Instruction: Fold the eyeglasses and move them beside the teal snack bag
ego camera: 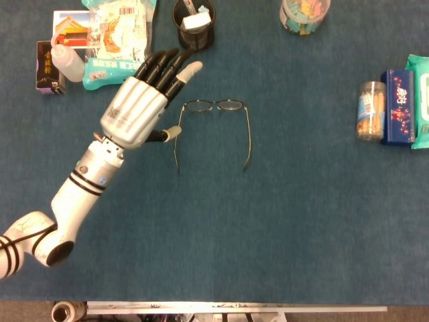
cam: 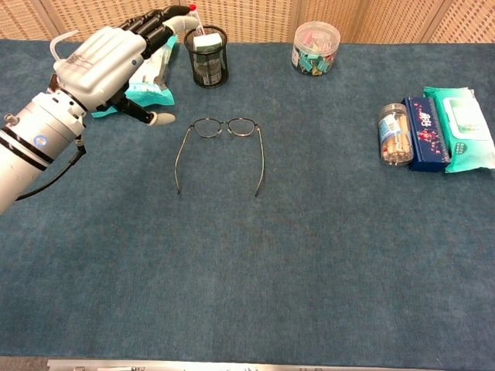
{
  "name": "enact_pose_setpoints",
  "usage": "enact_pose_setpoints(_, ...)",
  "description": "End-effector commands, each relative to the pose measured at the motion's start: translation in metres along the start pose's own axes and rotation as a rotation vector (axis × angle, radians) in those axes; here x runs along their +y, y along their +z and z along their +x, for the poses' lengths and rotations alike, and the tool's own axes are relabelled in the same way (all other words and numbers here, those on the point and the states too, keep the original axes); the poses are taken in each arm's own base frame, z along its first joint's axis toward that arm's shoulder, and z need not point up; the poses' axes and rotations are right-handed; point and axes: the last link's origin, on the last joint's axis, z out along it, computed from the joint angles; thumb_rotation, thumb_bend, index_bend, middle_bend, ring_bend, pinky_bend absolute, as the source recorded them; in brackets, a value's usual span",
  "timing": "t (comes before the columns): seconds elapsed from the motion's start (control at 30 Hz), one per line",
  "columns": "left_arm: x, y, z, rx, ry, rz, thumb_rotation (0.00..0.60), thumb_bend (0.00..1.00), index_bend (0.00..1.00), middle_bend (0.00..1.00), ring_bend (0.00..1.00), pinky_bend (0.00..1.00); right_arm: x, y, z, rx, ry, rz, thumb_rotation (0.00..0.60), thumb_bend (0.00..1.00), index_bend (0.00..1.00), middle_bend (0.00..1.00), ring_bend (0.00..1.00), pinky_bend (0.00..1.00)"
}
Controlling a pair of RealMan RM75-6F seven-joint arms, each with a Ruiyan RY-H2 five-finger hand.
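Note:
The eyeglasses (ego camera: 213,106) (cam: 224,128) lie unfolded on the blue cloth, lenses toward the back, both temples pointing at the near edge. My left hand (ego camera: 142,102) (cam: 112,58) hovers just left of them, fingers spread and holding nothing; its thumb tip is close to the left temple in the head view. The teal snack bag (ego camera: 119,39) (cam: 151,85) lies at the back left, partly hidden by the hand in the chest view. My right hand is in neither view.
A black mesh pen cup (ego camera: 194,25) stands behind the glasses. A white squeeze bottle (ego camera: 67,62) and dark box (ego camera: 47,66) sit left of the bag. A round tub (ego camera: 305,15) is at the back; a jar (ego camera: 370,111), blue box (ego camera: 398,107) and wipes pack (ego camera: 420,100) are at the right.

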Motion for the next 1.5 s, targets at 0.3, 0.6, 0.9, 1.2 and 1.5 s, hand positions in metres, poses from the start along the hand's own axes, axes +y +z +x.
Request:
enact_pose_setpoints(0.3, -0.002, 0.017, -0.018, -0.034, 0.029, 0.022, 0.6, 0.03, 0.0, 0.0, 0.0, 0.09, 0.0, -0.001, 0.0, -0.001, 0.001, 0.0, 0.6, 0.17, 0.23, 0.33, 0.32, 0.54)
enact_pose_setpoints(0.6, 0.004, 0.023, -0.032, -0.032, 0.057, -0.029, 0.6, 0.03, 0.23, 0.17, 0.04, 0.23, 0.001, -0.002, -0.003, -0.014, 0.002, -0.005, 0.6, 0.17, 0.23, 0.33, 0.32, 0.54)
enact_pose_setpoints(0.9, 0.014, 0.031, -0.04, -0.067, 0.066, -0.063, 0.6, 0.03, 0.41, 0.28, 0.16, 0.29, 0.003, -0.003, -0.004, -0.025, 0.007, -0.008, 0.6, 0.17, 0.23, 0.33, 0.32, 0.54)
enact_pose_setpoints(1.2, 0.017, 0.034, -0.045, -0.123, 0.048, -0.081, 0.6, 0.03, 0.43, 0.3, 0.18, 0.32, 0.004, -0.004, -0.005, -0.033, 0.009, -0.011, 0.6, 0.17, 0.23, 0.33, 0.32, 0.54)
enact_pose_setpoints(1.5, 0.017, 0.03, -0.049, -0.231, -0.054, -0.078, 0.6, 0.23, 0.44, 0.37, 0.29, 0.48, 0.004, -0.004, -0.007, -0.04, 0.011, -0.012, 0.6, 0.17, 0.23, 0.33, 0.32, 0.54)
